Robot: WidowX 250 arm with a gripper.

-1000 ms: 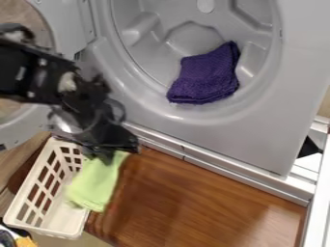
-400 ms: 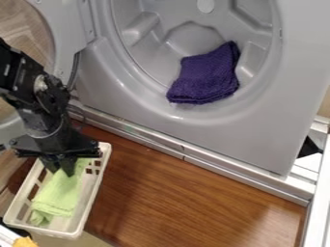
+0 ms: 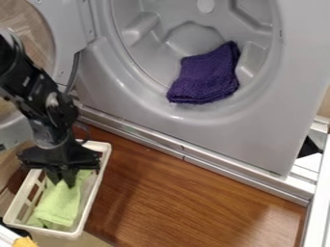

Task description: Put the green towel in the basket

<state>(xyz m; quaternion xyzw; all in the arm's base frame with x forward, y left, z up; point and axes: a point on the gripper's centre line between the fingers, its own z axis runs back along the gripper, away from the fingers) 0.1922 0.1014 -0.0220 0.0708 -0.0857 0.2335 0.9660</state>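
The gripper point(image 3: 62, 182) hangs over the upper part of the white basket at the lower left, its fingertips together at the top end of the green towel. The green towel point(image 3: 58, 205) lies within the walls of the basket, stretched lengthwise from the fingertips down to the lower end. The white slotted basket point(image 3: 92, 195) stands on the wooden surface, its far end partly hidden behind the gripper.
A grey washer drum point(image 3: 193, 38) holds a folded purple cloth point(image 3: 206, 75). The washer's open door point(image 3: 61, 24) is at the upper left, behind the arm. Brown wooden surface point(image 3: 187, 198) spreads right of the basket. A white rail point(image 3: 319, 193) runs along the right edge.
From beside the basket's right wall, the gripper has moved left with the towel, then lower over the basket. The towel's lower end now bunches inside it.
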